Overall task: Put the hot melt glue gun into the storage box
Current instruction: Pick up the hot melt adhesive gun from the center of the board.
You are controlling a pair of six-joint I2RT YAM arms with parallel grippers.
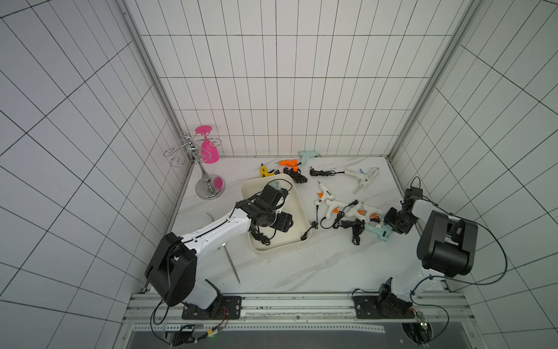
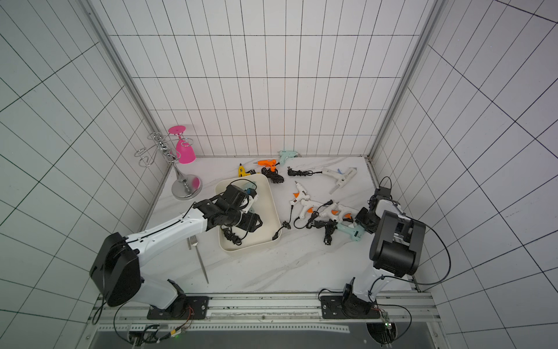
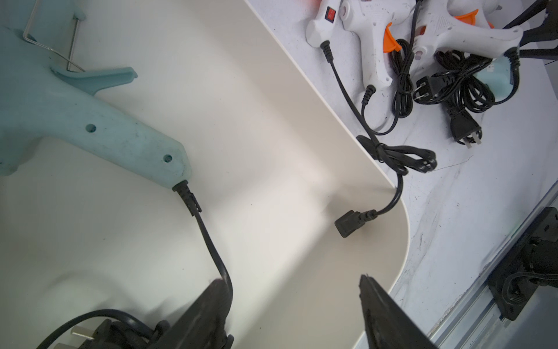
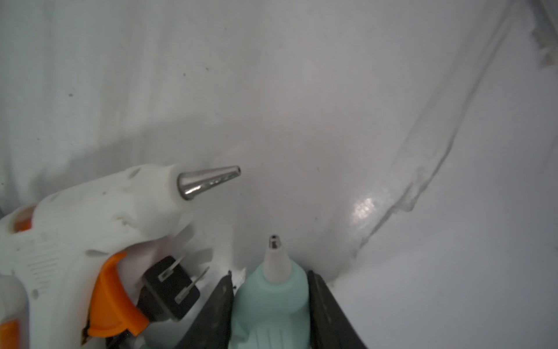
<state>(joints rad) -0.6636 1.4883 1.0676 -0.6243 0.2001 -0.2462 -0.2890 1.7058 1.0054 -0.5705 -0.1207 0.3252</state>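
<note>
Progress looks early: one pale blue glue gun (image 3: 99, 121) lies in the storage box (image 1: 291, 235), under the spread, empty left gripper (image 3: 293, 282). The right gripper (image 4: 270, 275) pinches a mint glue gun (image 4: 271, 299) on the surface (image 1: 302, 272) at the box's four o'clock; other glue guns (image 1: 335, 205) lie outside.
</note>
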